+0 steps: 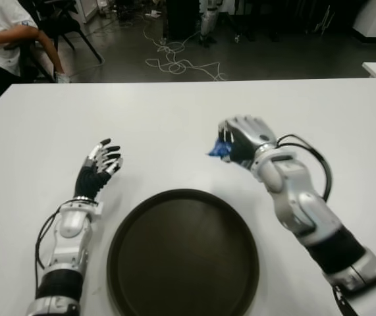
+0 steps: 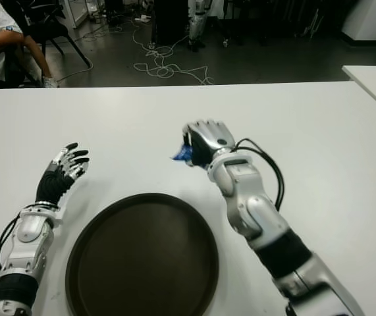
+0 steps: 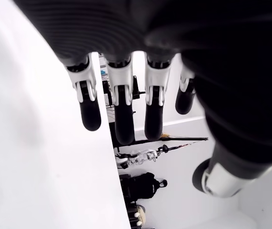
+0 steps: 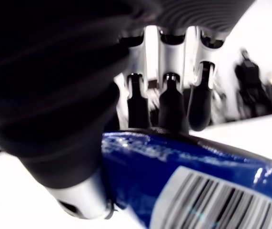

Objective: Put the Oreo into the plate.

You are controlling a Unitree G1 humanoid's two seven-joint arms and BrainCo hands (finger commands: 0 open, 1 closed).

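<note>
- Right wrist view shows the right hand (image 4: pixel 140 119) with its fingers (image 4: pixel 173 107) curled down onto a blue Oreo packet (image 4: pixel 193 181), the thumb pressing from the other side; a barcode shows on the wrapper.
- From the head camera, that same hand sits beyond the far rim of the plate (image 1: pixel 182 253), toward the plate's right, knuckles up, with a blue corner of the packet sticking out on the side facing the left hand.
- Whether the packet is lifted off the table (image 1: pixel 174 112) or touches it, the pictures do not let me tell; it is outside the plate, not over it.
- Plate: dark, round, shallow-rimmed, lying flat on the white table at the near edge, between the two forearms.
- Left hand (image 1: pixel 99 170) shows to the left of the plate, near its rim but apart from it; the left wrist view has its fingers (image 3: pixel 125 114) straight and slightly spread, holding nothing.
- Well beyond the plate, past the table's far left corner, a seated person (image 1: pixel 6 39) in a white shirt is partly in view.
- Cables (image 1: pixel 174 62) lie on the dark floor beyond the table's far edge.
</note>
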